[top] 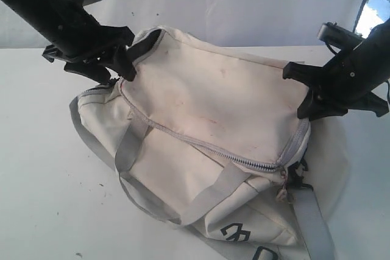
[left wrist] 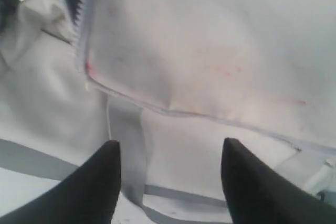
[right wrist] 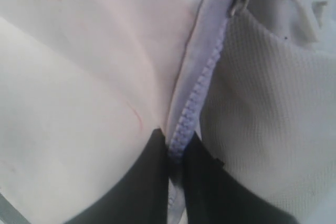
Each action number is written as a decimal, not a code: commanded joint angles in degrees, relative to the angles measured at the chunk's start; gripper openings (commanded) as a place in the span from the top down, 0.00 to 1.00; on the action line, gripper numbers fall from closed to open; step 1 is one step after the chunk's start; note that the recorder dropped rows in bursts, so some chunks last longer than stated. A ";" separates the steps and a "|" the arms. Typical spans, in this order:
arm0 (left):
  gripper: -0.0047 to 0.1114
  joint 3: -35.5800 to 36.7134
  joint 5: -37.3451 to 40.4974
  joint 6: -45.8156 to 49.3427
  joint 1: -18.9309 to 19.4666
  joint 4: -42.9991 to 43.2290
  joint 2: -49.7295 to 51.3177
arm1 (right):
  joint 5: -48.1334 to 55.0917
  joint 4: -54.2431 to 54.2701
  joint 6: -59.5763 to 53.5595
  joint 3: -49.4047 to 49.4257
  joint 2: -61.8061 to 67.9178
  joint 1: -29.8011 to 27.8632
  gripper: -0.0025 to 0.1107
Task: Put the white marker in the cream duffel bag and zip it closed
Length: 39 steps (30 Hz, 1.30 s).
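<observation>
The cream duffel bag [top: 213, 101] lies in the middle of the white table, its top flap faintly stained red. Its grey zipper [top: 207, 144] runs along the front edge and round the right end. At the bag's right end my right gripper [top: 304, 98] is shut on the zipper edge [right wrist: 191, 103], with the tape pinched between its black fingers [right wrist: 149, 182]. My left gripper [top: 125, 58] hovers open at the far left corner, where the flap gapes darkly [top: 146, 42]; nothing lies between its fingers [left wrist: 102, 182], only the bag [left wrist: 210, 40] beneath. The white marker is not in view.
Grey webbing handles [top: 131, 150] loop over the bag's front side, and a grey strap [top: 314, 223] trails toward the near right. A black logo [top: 234, 232] marks the front. A white backdrop [top: 244, 4] hangs behind the table.
</observation>
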 commanded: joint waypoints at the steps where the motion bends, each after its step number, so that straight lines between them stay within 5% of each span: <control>1: 0.45 1.78 1.50 -1.27 -5.93 3.84 -3.55 | -0.47 -1.14 0.02 0.25 0.03 0.02 0.98; 6: 0.45 10.82 -9.50 -7.97 -16.92 7.77 -10.12 | -0.35 -1.14 0.02 0.25 0.03 0.02 0.98; 15: 0.45 19.47 -22.25 -10.22 -26.81 -4.80 -11.35 | -0.35 -1.14 0.02 0.25 0.03 0.02 0.98; 25: 0.45 29.46 -48.49 -8.28 -42.63 -6.87 -11.22 | -0.24 -1.14 0.02 0.25 0.03 0.02 0.98; 39: 0.45 30.44 -54.57 -8.57 -46.51 -8.57 -2.22 | -0.01 -1.14 0.02 0.25 0.03 0.02 0.98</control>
